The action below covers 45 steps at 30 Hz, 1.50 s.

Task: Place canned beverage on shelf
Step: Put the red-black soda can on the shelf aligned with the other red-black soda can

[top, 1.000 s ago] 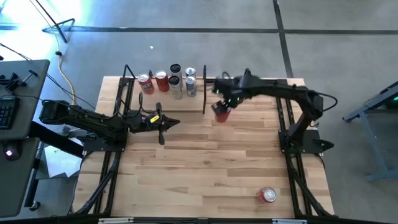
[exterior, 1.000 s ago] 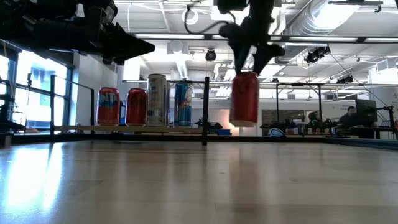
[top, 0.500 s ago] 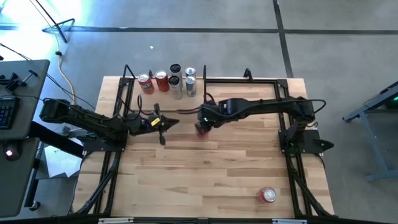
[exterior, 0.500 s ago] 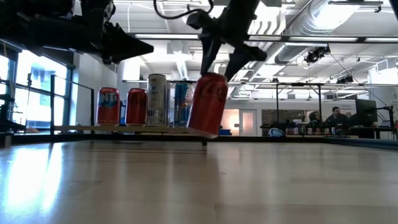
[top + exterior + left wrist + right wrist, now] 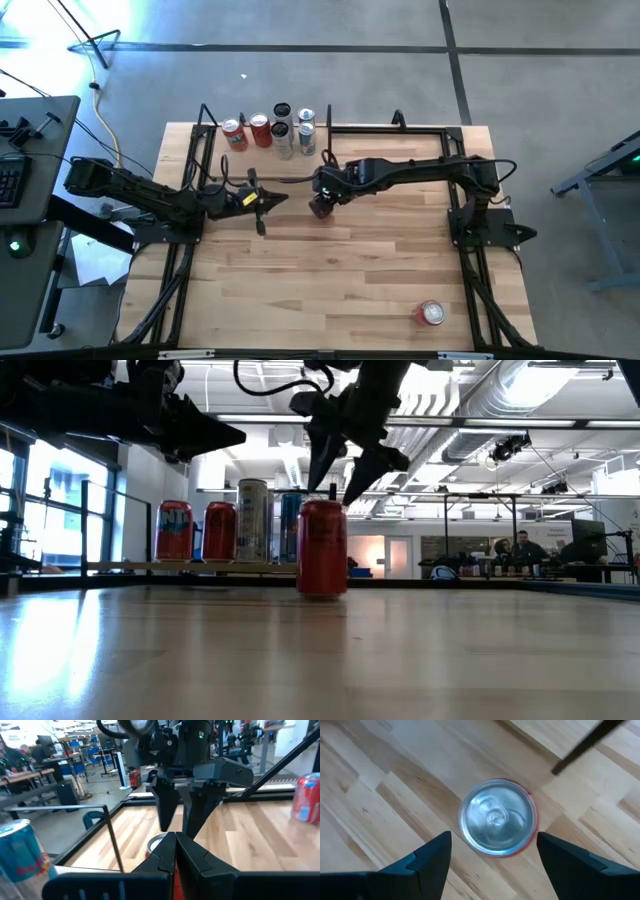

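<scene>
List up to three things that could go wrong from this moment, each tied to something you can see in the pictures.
1. The red can stands on the table, not the shelf, with the right tool open above it: the placement may end up missed.
2. The open fingers flank the can's rim closely; lifting off crookedly could topple it.
3. The shut left tool hangs near; a re-grasp might bring the arms into contact.

the can [image 5: 322, 548] under the dark right gripper [image 5: 343, 478] was red with a silver top; the shelf [image 5: 190, 568] cans were red, silver and blue; the tabletop [image 5: 330, 270] was pale striped wood.
</scene>
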Each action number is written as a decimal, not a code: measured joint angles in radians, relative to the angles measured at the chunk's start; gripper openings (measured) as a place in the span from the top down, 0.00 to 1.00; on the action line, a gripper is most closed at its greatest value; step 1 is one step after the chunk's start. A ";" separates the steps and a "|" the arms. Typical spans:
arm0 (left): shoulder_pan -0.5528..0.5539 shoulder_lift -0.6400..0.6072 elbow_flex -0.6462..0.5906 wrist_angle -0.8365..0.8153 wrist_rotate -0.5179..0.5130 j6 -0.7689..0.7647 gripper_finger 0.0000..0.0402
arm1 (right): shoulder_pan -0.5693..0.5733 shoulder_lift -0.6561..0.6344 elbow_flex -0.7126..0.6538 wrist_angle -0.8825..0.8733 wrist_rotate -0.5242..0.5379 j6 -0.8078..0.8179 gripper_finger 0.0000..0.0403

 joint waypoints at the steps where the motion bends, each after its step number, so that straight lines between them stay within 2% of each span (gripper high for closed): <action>1: 0.000 0.000 0.000 -0.001 0.006 -0.016 0.99 | 0.000 -0.001 0.000 0.008 -0.001 -0.018 0.31; 6: 0.000 0.000 0.000 0.003 0.022 -0.037 0.99 | 0.002 -0.002 0.077 -0.008 -0.035 -0.105 0.30; 10: 0.000 0.000 0.000 0.004 0.023 -0.037 0.99 | 0.021 -0.003 0.198 -0.162 -0.036 -0.216 0.35; 13: -0.006 0.000 0.000 0.003 0.042 -0.037 1.00 | 0.079 -0.007 0.245 -0.352 0.125 -0.298 0.49; 15: -0.014 0.000 0.000 0.003 0.051 -0.037 1.00 | 0.115 -0.007 0.227 -0.430 0.227 -0.304 0.63; 17: -0.021 0.000 0.000 0.003 0.051 -0.038 1.00 | 0.139 -0.009 0.165 -0.423 0.248 -0.313 0.81; 18: -0.023 0.000 0.000 0.003 0.051 -0.039 1.00 | 0.149 -0.014 0.116 -0.394 0.252 -0.326 0.90; 20: -0.028 0.000 0.001 -0.002 0.051 -0.043 1.00 | 0.159 -0.031 0.009 -0.288 0.252 -0.346 0.96; 23: -0.028 0.000 0.013 -0.052 0.050 -0.083 1.00 | 0.157 -0.081 -0.166 -0.075 0.252 -0.361 0.94; 28: -0.024 0.020 0.055 -0.135 0.028 -0.121 1.00 | 0.120 -0.164 -0.445 0.447 0.258 -0.390 0.99; 36: 0.030 0.127 0.062 -0.123 0.021 -0.176 1.00 | 0.098 -0.179 -0.742 1.031 0.272 -0.406 1.00; 40: 0.055 0.149 0.063 -0.107 0.019 -0.170 0.95 | 0.094 -0.180 -0.826 1.168 0.313 -0.442 1.00; 43: 0.056 0.152 0.085 -0.144 0.019 -0.170 0.87 | 0.083 -0.180 -0.852 1.173 0.397 -0.439 1.00; 45: 0.055 0.156 0.112 -0.177 0.038 -0.170 0.80 | 0.063 -0.173 -0.864 1.230 0.408 -0.436 1.00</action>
